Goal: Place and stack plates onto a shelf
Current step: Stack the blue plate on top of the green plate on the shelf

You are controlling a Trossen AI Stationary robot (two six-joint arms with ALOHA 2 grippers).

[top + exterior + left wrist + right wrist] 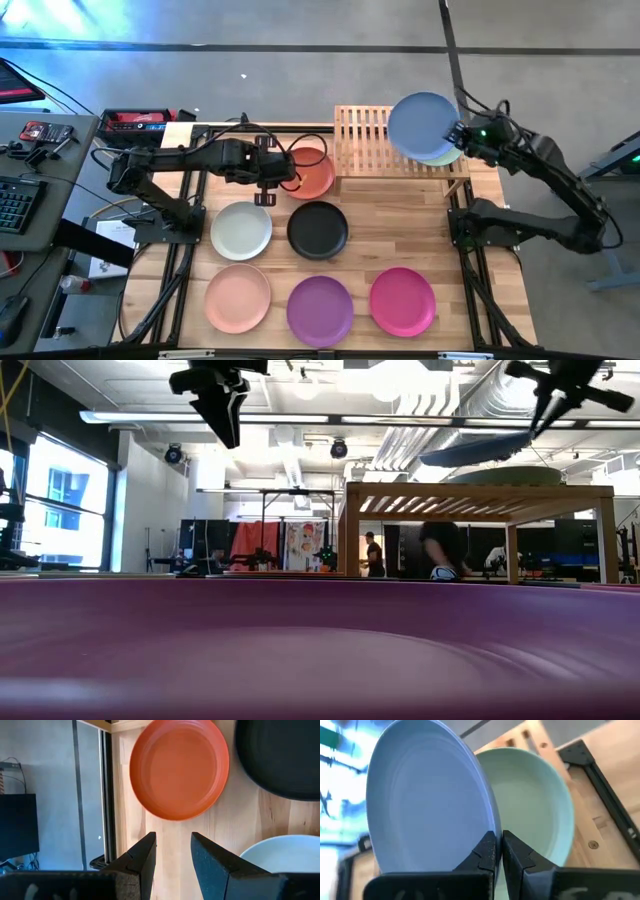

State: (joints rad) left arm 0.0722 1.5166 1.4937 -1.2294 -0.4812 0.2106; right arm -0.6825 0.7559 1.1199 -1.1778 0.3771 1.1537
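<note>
Right pincer (458, 133) clamped on the light blue plate (422, 124), tilted just above the sage green plate (535, 805) on the shelf (362, 140); left pincer (266, 194) partly open, beside the orange-red plate (312, 172).

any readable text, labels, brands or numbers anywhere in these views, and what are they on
None can be read.
Red device beside the table's back left corner: pale markings, too small to read.
White box by the left arm's base: a dark label, too blurred.
Posters in the room behind: too far off.
The plates, such as the orange-red plate and the light blue plate, and the shelf bear no text.
</note>
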